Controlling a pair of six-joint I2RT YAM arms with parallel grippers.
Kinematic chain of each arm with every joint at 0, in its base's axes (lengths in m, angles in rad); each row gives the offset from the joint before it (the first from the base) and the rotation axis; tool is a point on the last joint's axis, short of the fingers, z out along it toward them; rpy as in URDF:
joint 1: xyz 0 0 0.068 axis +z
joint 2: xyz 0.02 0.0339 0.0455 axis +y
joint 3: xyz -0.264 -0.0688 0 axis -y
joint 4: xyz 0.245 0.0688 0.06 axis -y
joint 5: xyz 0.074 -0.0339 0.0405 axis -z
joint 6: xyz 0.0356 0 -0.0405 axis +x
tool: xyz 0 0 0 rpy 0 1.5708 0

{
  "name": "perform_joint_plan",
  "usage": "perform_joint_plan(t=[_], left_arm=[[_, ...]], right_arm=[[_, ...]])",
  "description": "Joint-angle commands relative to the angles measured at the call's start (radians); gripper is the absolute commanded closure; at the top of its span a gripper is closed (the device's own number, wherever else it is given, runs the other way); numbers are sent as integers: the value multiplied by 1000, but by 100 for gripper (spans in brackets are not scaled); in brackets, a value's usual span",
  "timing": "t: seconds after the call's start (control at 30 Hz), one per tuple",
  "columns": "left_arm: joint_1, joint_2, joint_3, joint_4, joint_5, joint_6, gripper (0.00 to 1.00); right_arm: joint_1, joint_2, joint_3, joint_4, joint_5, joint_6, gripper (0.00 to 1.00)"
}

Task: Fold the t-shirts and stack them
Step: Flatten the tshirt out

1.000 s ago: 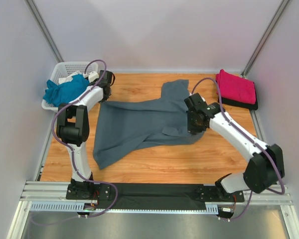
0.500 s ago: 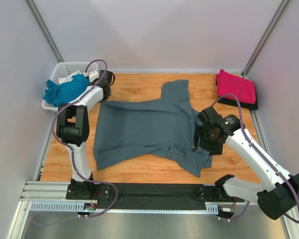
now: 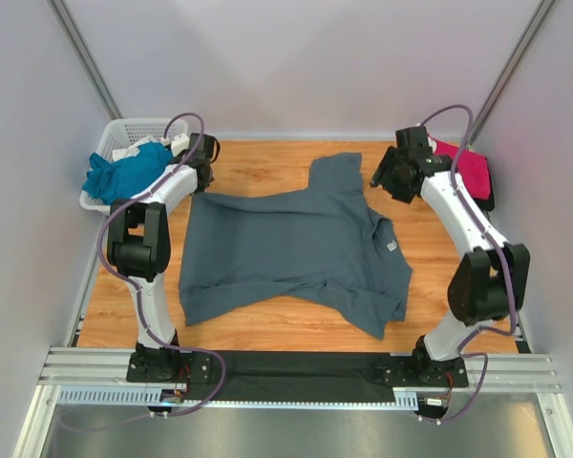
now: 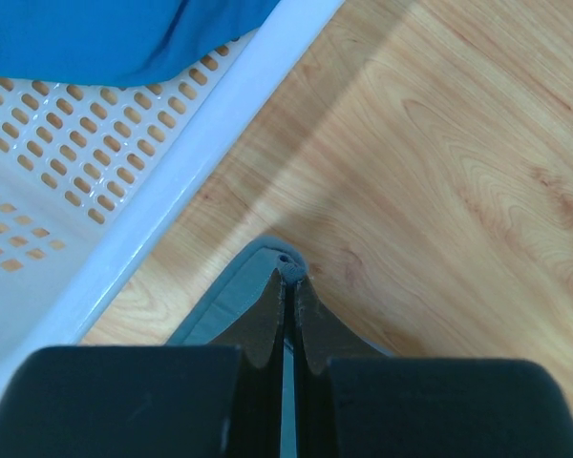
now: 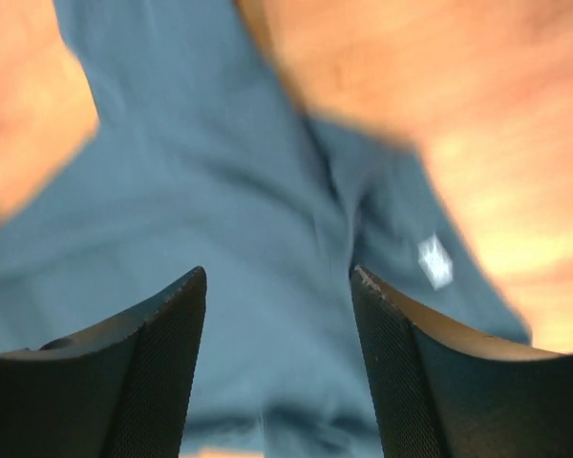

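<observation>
A large slate-grey t-shirt (image 3: 296,248) lies spread on the wooden table, one sleeve pointing to the back. My left gripper (image 3: 202,174) is shut on its back left corner; in the left wrist view the grey hem (image 4: 231,303) is pinched between the closed fingertips (image 4: 288,277). My right gripper (image 3: 382,178) hovers open over the shirt's back right part. The right wrist view is blurred, with grey cloth (image 5: 267,191) and a white label (image 5: 435,260) below the gripper (image 5: 277,277) and nothing between its fingers. A folded magenta t-shirt (image 3: 473,172) lies at the back right. A teal t-shirt (image 3: 124,174) hangs out of the basket.
A white lattice basket (image 3: 134,129) stands at the back left, its rim (image 4: 172,181) close beside my left gripper. A dark folded item (image 3: 479,203) lies under the magenta shirt. Grey walls close in the table at the back and on both sides.
My right gripper pulled the shirt's right side out towards the near right, let go of it and swung up to the back right. The left arm has not moved.
</observation>
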Motion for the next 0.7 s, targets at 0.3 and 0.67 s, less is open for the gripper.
perform_joint_plan(t=[0.3, 0.67], left_arm=[[8, -1, 67, 8, 19, 56, 100], [8, 5, 96, -9, 97, 39, 100]], right_arm=[[-67, 537, 623, 292, -2, -187, 41], [-87, 823, 871, 352, 3, -204, 38]])
